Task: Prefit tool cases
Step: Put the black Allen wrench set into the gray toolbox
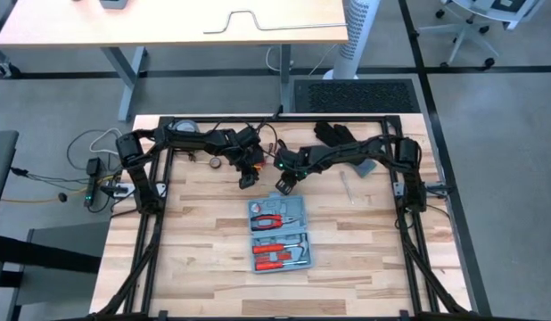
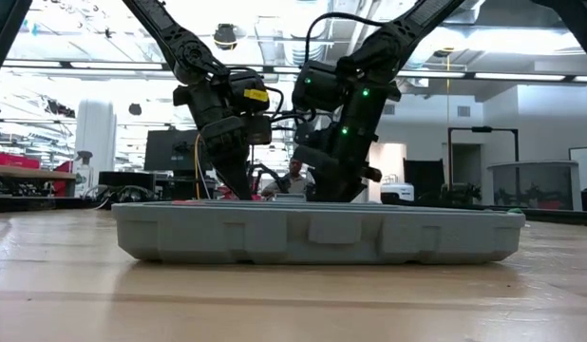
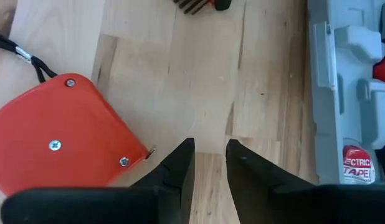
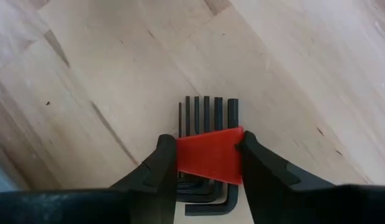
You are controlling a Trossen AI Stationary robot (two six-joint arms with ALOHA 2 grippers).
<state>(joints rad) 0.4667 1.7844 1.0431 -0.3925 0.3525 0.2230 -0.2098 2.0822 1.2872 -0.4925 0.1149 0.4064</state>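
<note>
My right gripper [image 4: 208, 155] clamps a red plastic holder of black hex keys [image 4: 208, 158]; my left gripper [image 3: 209, 163], fingers slightly apart, hovers beside the open light-blue plastic case [image 3: 342, 93].

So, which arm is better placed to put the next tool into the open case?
The right. Its gripper is shut on the red hex key set, just behind the tool case. The left gripper is open and empty beside the orange tape measure.
</note>
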